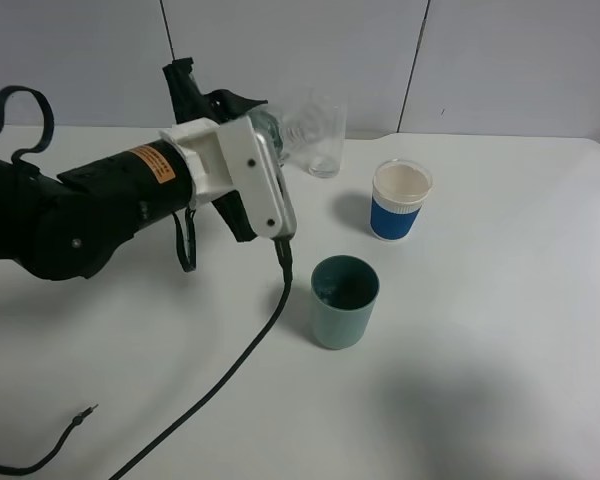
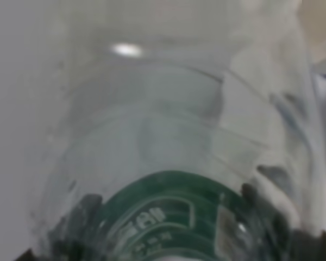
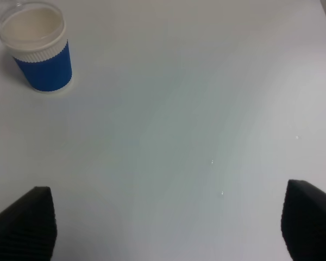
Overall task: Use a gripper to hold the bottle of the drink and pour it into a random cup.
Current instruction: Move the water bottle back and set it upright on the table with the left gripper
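My left gripper (image 1: 252, 130) is shut on the bottle of the drink (image 1: 292, 128). It holds the bottle tilted in the air at the back of the table, in front of a tall clear glass (image 1: 326, 142). In the left wrist view the clear bottle (image 2: 174, 136) fills the frame, with its green label (image 2: 163, 209) close to the camera. The teal-green cup (image 1: 344, 300) stands upright on the table, nearer and to the right of the bottle, apart from it. My right gripper (image 3: 163, 225) is open and empty over bare table. It does not show in the exterior high view.
A blue-and-white cup (image 1: 399, 200) stands right of the glass and behind the teal cup; it also shows in the right wrist view (image 3: 39, 49). A black cable (image 1: 230, 370) trails from the left arm across the table's front left.
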Motion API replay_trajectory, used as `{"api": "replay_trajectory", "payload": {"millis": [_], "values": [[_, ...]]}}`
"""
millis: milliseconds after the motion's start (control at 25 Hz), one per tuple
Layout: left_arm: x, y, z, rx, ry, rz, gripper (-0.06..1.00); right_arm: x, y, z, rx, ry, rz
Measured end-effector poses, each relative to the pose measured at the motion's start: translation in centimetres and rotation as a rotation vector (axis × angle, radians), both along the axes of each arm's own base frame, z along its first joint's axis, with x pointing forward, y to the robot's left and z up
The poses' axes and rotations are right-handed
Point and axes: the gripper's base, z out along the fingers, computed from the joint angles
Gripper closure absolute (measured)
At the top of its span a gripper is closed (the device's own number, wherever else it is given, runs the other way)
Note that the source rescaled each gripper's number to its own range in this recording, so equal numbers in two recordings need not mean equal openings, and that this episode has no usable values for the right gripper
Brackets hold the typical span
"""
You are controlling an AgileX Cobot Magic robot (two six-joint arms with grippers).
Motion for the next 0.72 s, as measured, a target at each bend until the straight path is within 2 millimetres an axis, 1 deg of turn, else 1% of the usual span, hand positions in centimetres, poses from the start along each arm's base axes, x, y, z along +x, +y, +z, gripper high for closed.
{"api": "replay_trajectory", "payload": {"millis": [80,280,400,520,720], "values": [[0.4,0.8,0.3,-0.126,0.1,0.018,0.92,0.0,0.0,0.0,0.0,0.0,0.0],[1.6,3.0,1.4,-0.41,0.267,0.053,0.92,0.0,0.0,0.0,0.0,0.0,0.0],[2.4,4.5,1.5,-0.564,0.37,0.08,0.92,0.0,0.0,0.0,0.0,0.0,0.0],[3.2,6.0,1.4,-0.66,0.441,0.109,0.92,0.0,0.0,0.0,0.0,0.0,0.0],[4.2,8.7,1.3,-0.725,0.486,0.144,0.92,0.0,0.0,0.0,0.0,0.0,0.0]]}}
